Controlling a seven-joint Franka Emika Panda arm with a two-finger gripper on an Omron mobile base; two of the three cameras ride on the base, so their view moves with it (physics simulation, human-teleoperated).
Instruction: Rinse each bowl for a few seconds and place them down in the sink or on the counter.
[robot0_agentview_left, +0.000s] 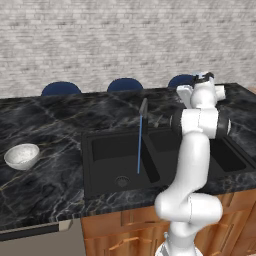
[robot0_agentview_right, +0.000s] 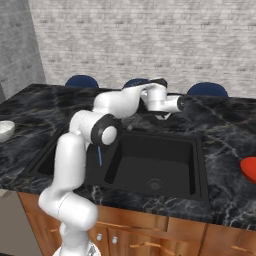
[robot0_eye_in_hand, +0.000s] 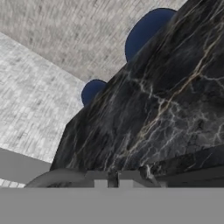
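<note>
Matte black double-basin sink sits nearest, a thin blue water stream falling into its left basin. Small white speckled bowl rests left on the glossy black veined marble counter, well apart from the sink. Behind the faucet, the two-finger gripper hovers with jaws pressed together, empty, over open counter before the far edge.

No readable text, label, brand, number or sign appears anywhere — not on the counter, the sink, the bowl or the brick wall — every surface is unmarked.
</note>
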